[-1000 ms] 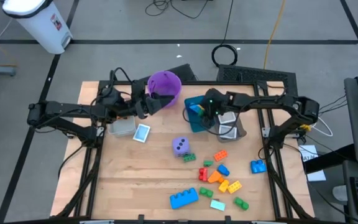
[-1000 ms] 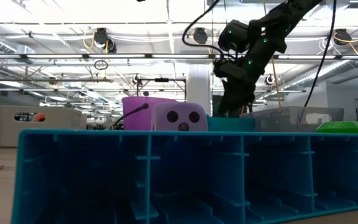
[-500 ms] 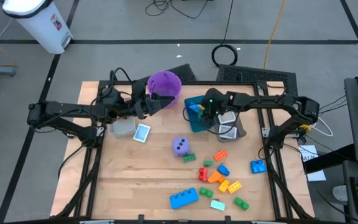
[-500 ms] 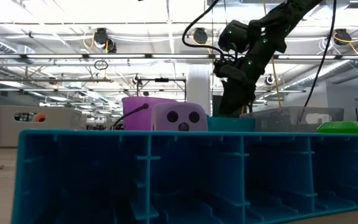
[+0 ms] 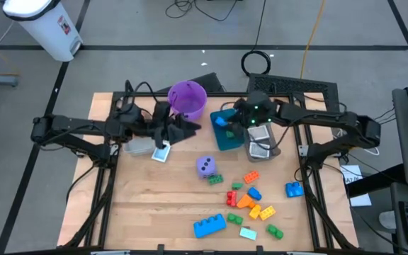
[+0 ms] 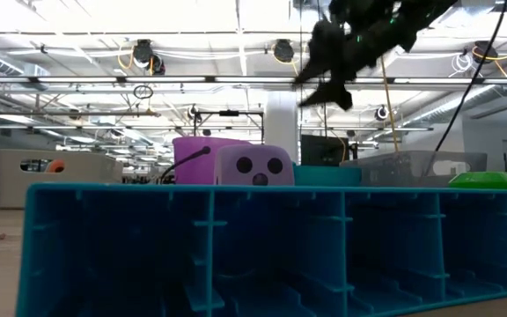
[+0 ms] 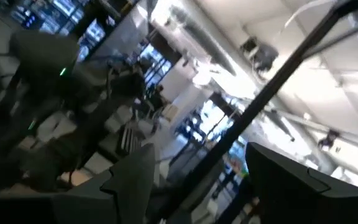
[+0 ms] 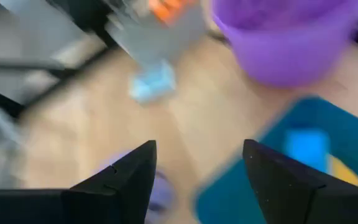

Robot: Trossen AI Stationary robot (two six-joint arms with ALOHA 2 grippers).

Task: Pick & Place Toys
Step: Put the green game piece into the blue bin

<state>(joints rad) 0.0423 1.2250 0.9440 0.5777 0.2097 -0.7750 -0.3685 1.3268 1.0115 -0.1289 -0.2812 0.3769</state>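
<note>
High view: the right gripper [image 5: 234, 120] hangs over the teal bin [image 5: 227, 134], jaws parted and empty, and a blue brick [image 5: 221, 120] lies in that bin beside a bit of yellow. The left gripper [image 5: 190, 128] is just below the purple bucket [image 5: 188, 99], close to a picture card [image 5: 161, 151] lying beside the clear bin [image 5: 139, 146]; jaws parted, nothing between them. Most toys remain on the table [image 5: 154, 205]: the purple die [image 5: 205, 166], a large blue brick [image 5: 210, 226], another blue brick [image 5: 294, 188] and the mixed cluster of bricks [image 5: 249, 200]. Judged progress: early, with the bulk unsorted.

Low view: the large blue brick [image 6: 262, 246] fills the foreground, and the purple die [image 6: 253, 165] stands behind it. One arm shows overhead.

Left wrist view: jaws spread and holding nothing; the other arm and the room beyond show.

Right wrist view: jaws released, above the teal bin [image 8: 272, 180] with the blue brick [image 8: 306, 144] inside; the purple bucket [image 8: 284, 37] lies beyond.
</note>
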